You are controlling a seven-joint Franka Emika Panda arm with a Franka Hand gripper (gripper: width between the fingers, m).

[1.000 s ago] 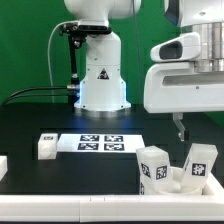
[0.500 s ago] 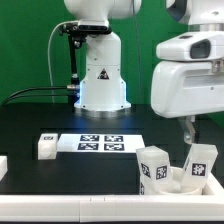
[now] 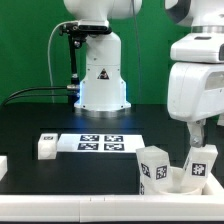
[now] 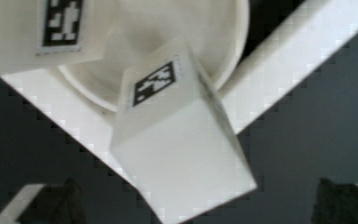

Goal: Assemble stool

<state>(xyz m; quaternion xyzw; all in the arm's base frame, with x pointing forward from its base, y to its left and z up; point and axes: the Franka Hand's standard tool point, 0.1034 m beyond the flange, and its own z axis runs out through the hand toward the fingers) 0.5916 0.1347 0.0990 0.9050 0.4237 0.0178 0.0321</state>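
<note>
The white round seat [image 3: 176, 184] lies at the front on the exterior view's right, with two chunky tagged legs [image 3: 153, 167] [image 3: 201, 163] standing in it. A third white leg [image 3: 47, 146] lies loose to the left of the marker board. My gripper [image 3: 196, 138] hangs open and empty just above the right-hand leg. In the wrist view the seat [image 4: 140, 50] shows with one tagged leg [image 4: 179, 140] reaching down between my dark fingertips [image 4: 51, 205]. My gripper [image 4: 202, 206] holds nothing, and a second leg [image 4: 51, 30] shows at the picture's corner.
The marker board [image 3: 100, 143] lies flat in the middle of the black table. The robot's white base [image 3: 100, 75] stands behind it. A long white border rail [image 3: 60, 201] runs along the front edge. A white block [image 3: 3, 165] sits at the far left.
My gripper has turned in place over the right-hand leg. The parts have not moved.
</note>
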